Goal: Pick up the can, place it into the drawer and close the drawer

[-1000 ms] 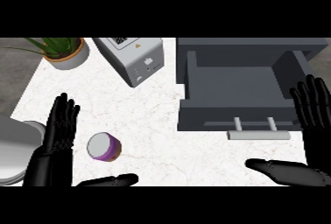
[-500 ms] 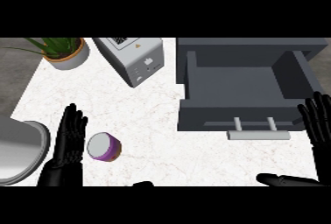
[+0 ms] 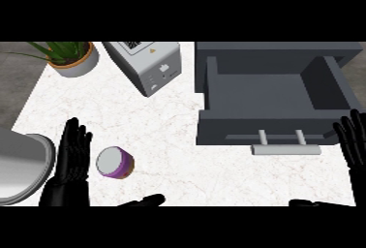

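Observation:
A purple can (image 3: 115, 162) with a pale lid lies on the white counter at the lower left. Just left of it my left hand (image 3: 69, 170) is up with straight fingers, apart from the can, its thumb low at the frame's bottom. The grey drawer (image 3: 275, 127) stands pulled open at the right, its inside bare and its handle (image 3: 284, 149) facing me. My right hand (image 3: 353, 143) shows at the right edge beside the drawer front, fingers straight, holding nothing.
A potted plant (image 3: 70, 57) sits at the back left. A white toaster-like box (image 3: 148, 63) stands behind the middle of the counter. A grey rounded sink edge (image 3: 20, 167) lies at the far left.
Both hands have slid down, the right one outward and the left one slightly inward. The can and the drawer have not moved.

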`<state>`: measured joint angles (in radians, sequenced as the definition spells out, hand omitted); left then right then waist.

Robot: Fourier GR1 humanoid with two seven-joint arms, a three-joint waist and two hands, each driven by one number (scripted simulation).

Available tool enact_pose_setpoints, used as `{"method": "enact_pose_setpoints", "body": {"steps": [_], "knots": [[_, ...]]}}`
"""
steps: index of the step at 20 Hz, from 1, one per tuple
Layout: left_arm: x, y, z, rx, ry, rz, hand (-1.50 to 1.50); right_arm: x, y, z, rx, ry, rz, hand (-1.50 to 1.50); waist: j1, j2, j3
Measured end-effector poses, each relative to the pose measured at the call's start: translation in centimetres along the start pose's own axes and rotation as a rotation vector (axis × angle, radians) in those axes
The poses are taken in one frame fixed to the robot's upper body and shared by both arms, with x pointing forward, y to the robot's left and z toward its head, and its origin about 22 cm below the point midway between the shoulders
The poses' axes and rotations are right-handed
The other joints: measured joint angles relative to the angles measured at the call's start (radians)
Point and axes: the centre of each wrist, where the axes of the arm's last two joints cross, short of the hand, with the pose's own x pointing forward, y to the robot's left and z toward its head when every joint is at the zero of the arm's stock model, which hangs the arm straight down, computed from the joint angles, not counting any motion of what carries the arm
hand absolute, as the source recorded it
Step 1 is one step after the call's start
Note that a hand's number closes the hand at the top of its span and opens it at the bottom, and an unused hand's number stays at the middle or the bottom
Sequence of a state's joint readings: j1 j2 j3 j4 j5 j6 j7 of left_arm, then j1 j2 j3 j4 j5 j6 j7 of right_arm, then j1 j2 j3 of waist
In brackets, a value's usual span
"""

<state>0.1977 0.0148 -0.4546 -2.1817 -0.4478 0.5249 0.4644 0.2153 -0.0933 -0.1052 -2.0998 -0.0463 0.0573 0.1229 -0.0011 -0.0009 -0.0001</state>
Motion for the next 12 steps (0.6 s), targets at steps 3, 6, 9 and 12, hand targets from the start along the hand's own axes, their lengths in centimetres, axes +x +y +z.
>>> {"method": "enact_pose_setpoints", "body": {"steps": [3, 6, 9, 12], "knots": [[-0.4, 0.3, 0.0, 0.008, 0.007, -0.002, -1.50, -0.5, -0.6, 0.2, -0.006, -0.005, 0.001, -1.50, 0.000, 0.000, 0.000], [-1.8, 0.4, -1.0, 0.010, 0.022, -0.005, -1.50, -0.7, -0.7, 0.5, -0.002, -0.011, 0.006, -1.50, -0.001, 0.000, 0.000], [-3.4, 0.1, -2.2, 0.008, 0.033, -0.004, -1.50, -1.0, -1.3, 0.6, -0.001, -0.003, 0.011, -1.50, -0.001, 0.001, 0.000], [-4.5, 0.2, -2.4, 0.011, 0.034, -0.006, -1.50, -1.1, -1.5, 1.0, -0.005, -0.001, 0.021, -1.50, -0.001, 0.000, 0.000]]}}
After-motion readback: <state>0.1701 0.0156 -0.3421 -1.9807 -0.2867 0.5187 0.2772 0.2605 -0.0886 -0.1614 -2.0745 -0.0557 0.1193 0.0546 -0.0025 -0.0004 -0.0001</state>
